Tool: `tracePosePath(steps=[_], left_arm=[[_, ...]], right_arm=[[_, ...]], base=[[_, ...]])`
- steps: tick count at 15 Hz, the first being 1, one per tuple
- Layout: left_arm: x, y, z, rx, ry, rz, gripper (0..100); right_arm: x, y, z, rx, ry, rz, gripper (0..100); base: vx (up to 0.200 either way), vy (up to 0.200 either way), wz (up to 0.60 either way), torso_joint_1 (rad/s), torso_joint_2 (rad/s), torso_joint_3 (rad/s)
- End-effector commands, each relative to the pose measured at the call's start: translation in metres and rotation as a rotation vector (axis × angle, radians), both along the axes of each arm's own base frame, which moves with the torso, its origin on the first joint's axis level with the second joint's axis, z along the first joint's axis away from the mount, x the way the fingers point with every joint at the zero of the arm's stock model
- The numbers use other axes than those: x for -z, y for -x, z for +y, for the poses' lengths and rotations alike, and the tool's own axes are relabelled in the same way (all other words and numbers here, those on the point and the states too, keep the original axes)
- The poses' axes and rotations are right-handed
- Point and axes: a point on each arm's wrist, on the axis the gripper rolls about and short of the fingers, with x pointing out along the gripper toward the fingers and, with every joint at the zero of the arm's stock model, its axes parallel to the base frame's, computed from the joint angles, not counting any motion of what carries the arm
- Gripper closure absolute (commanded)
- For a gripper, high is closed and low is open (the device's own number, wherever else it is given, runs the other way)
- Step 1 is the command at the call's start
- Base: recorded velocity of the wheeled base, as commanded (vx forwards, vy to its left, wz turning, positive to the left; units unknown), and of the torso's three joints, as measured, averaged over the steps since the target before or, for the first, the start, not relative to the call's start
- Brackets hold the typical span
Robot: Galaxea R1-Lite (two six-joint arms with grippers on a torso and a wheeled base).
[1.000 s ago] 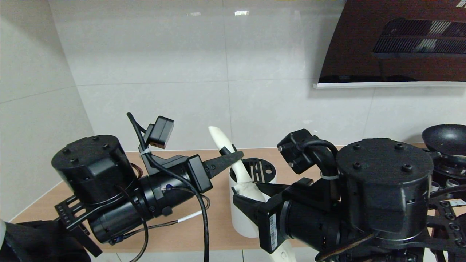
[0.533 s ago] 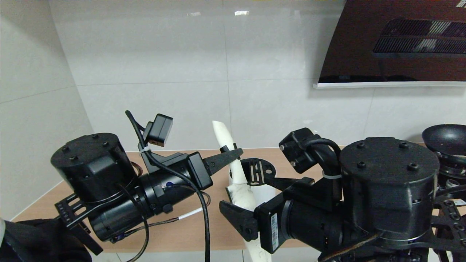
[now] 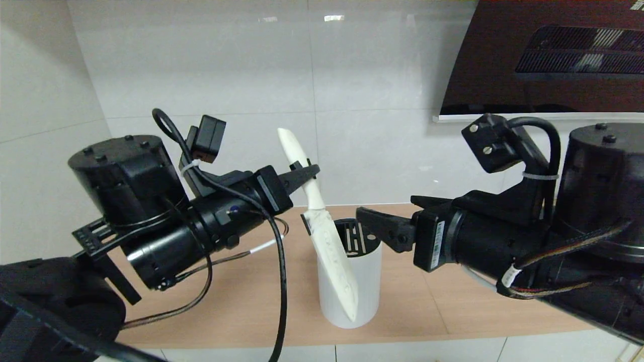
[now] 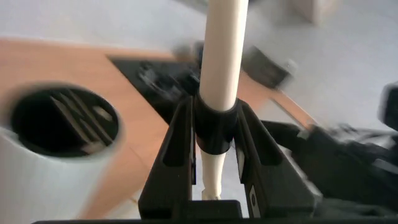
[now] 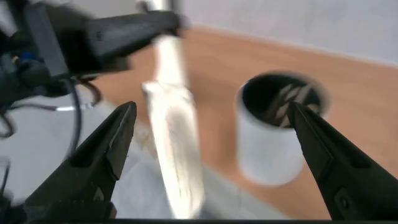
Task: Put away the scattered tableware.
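Left end effector point(image 3: 308, 175): pinching knife point(image 3: 332, 256) handle
Knife axis: near upright, tip below holder point(image 3: 370, 286) rim, outside
Right end effector point(image 3: 392, 213): spread

A light wooden countertop point(image 3: 241, 311) runs from the left corner across to the right. A white round holder point(image 3: 365, 281) with a black slotted insert in its top stands upright on it, near the front edge and about midway along what is visible.

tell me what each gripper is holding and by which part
The left gripper holds the white knife by its handle, blade pointing down. The right gripper is open, holding nothing.
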Motion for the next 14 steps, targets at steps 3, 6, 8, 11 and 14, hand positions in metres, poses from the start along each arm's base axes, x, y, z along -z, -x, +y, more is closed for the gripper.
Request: tracePosePath(steps=[3,6,8,11,14], left_arm=[[-0.033,-0.038,-0.016,-0.207,-0.055,-0.037,100],[-0.036,-0.048,-0.019,-0.340,-0.183,-0.088,100],[-0.031,-0.046,-0.025,-0.408,-0.235,-0.087,100],[-0.012,-0.050,-0.049,-0.492,-0.323,-0.102,100],[0.004,-0.066,-0.066,-0.661,-0.369,-0.178,100]], right_arm=[[-0.017,-0.001,-0.022,0.053,-0.046,-0.041,0],[-0.020,-0.004,-0.029,0.079,-0.036,-0.063,0],[-0.021,-0.003,-0.030,0.082,-0.037,-0.068,0],[-0.023,-0.002,-0.035,0.090,-0.031,-0.082,0],[-0.020,-0.004,-0.033,0.090,-0.022,-0.075,0]], base=[[0.000,0.000,0.00,0.000,0.00,0.000],[0.000,0.000,0.00,0.000,0.00,0.000],[0.000,0.000,0.00,0.000,0.00,0.000],[0.000,0.000,0.00,0.000,0.00,0.000],[0.000,0.000,0.00,0.000,0.00,0.000]])
